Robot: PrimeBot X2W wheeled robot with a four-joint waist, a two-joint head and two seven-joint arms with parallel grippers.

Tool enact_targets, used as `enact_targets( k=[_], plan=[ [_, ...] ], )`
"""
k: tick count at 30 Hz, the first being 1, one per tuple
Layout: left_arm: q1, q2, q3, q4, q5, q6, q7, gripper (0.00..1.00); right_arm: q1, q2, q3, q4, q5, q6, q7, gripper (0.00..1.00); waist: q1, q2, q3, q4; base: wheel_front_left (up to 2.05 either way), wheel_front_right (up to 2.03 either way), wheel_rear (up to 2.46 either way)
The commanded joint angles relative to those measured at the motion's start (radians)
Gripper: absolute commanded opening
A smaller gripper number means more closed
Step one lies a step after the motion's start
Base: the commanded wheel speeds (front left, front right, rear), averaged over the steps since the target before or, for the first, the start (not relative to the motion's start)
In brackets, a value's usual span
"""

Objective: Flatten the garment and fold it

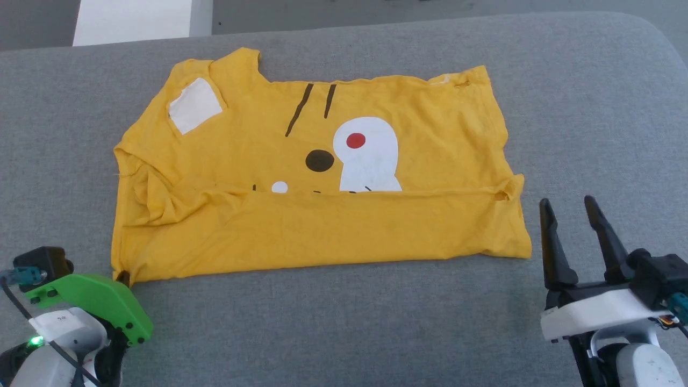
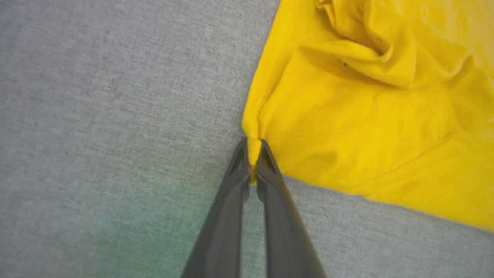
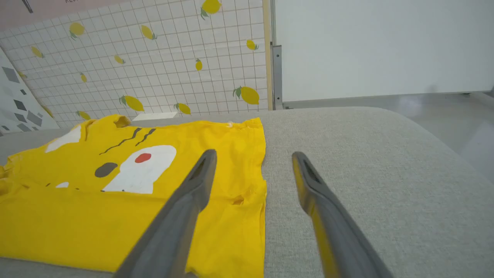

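The garment point(image 1: 322, 231), a bright yellow T-shirt, is lying flat across the middle of the grey cloth-covered counter point(image 1: 591, 107), print side up. Its near portion is lying doubled back over the front, and the fold's edge is cutting across the lower part of the white patch with the red dot. The sleeve at the left end is sitting bunched and creased. The left jaws are pressing together on the garment's near left corner, with a small tuck of yellow cloth point(image 2: 252, 154) pinched between the tips of the two dark fingers point(image 2: 231, 200); the rest of the garment point(image 2: 366, 135) is spreading away to the right in that wrist view. The right jaws are standing spread and holding nothing, their fingers point(image 1: 553, 247) sitting just beside the garment's near right corner and apart from it in the head view. In the right wrist view one finger point(image 3: 185, 204) is crossing in front of the garment's point(image 3: 77, 216) right edge while the other point(image 3: 320, 200) is lying over bare counter point(image 3: 386, 173); neither is touching the garment. A lemon-patterned tiled wall point(image 3: 154, 69) is standing beyond the counter.
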Motion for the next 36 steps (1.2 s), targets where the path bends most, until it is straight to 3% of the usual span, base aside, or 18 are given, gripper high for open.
enact_targets(
  k=[1,9,16,17,18,19,20,21,24,29,33,36],
  plan=[
    [0.021,-0.018,-0.019,0.008,-0.003,-0.008,0.003,0.00,0.000,0.001,-0.009,0.012,0.009,-0.002,0.047,1.00,0.0000,0.0000,-0.001,0.008,0.00,0.00,0.00],
    [0.004,-0.031,-0.041,-0.004,0.011,-0.018,-0.018,0.00,-0.058,0.001,-0.070,0.073,0.069,-0.002,0.508,1.00,0.0000,0.0000,0.013,0.038,0.00,0.00,0.00],
    [-0.027,-0.043,-0.059,-0.003,0.014,-0.037,-0.030,0.00,-0.117,0.001,-0.075,0.079,0.049,-0.002,0.854,1.00,0.0000,0.0000,0.039,0.057,0.00,0.00,0.00],
    [-0.031,-0.044,-0.061,-0.002,0.015,-0.040,-0.031,0.00,-0.120,0.001,-0.076,0.079,0.049,-0.002,0.901,0.86,0.0000,0.0000,0.042,0.059,0.00,0.00,0.00],
    [-0.036,-0.044,-0.063,0.000,0.017,-0.043,-0.035,0.00,-0.124,0.001,-0.077,0.074,0.049,-0.002,0.948,0.48,0.0000,0.0000,0.045,0.062,0.00,0.00,0.00],
    [-0.039,-0.045,-0.064,0.002,0.018,-0.046,-0.038,0.00,-0.127,0.001,-0.078,0.067,0.047,-0.002,0.977,0.21,0.0000,0.0000,0.047,0.063,0.00,0.00,0.00],
    [-0.043,-0.045,-0.067,0.003,0.020,-0.049,-0.042,0.00,-0.129,0.001,-0.077,0.056,0.044,-0.002,1.007,0.00,0.0000,0.0000,0.049,0.065,0.00,0.00,0.00],
    [-0.048,-0.043,-0.069,0.003,0.028,-0.055,-0.054,0.00,-0.130,0.001,-0.078,0.045,0.043,-0.002,1.027,0.00,0.0000,0.0000,0.050,0.067,0.00,0.00,0.00],
    [-0.057,-0.035,-0.074,0.010,0.059,-0.068,-0.101,0.00,-0.127,0.001,-0.089,0.010,0.034,-0.002,1.016,0.00,0.0000,0.0000,0.040,0.071,0.00,0.00,0.00],
    [-0.069,-0.032,-0.062,0.023,0.115,-0.088,-0.242,0.00,-0.115,0.001,-0.085,-0.039,0.039,-0.002,0.820,0.00,0.0000,0.0000,-0.001,0.076,0.00,0.00,0.00],
    [-0.037,-0.016,-0.042,0.031,0.147,-0.085,-0.328,0.00,-0.065,0.001,-0.071,-0.060,0.070,-0.002,0.711,0.00,0.0000,0.0000,-0.048,0.072,0.00,0.00,0.00],
    [0.010,-0.003,-0.025,0.004,0.152,-0.070,-0.348,0.00,-0.010,0.001,-0.063,-0.095,0.095,-0.002,0.690,0.00,0.0000,0.0000,-0.074,0.069,0.00,0.00,0.00]
  ],
)
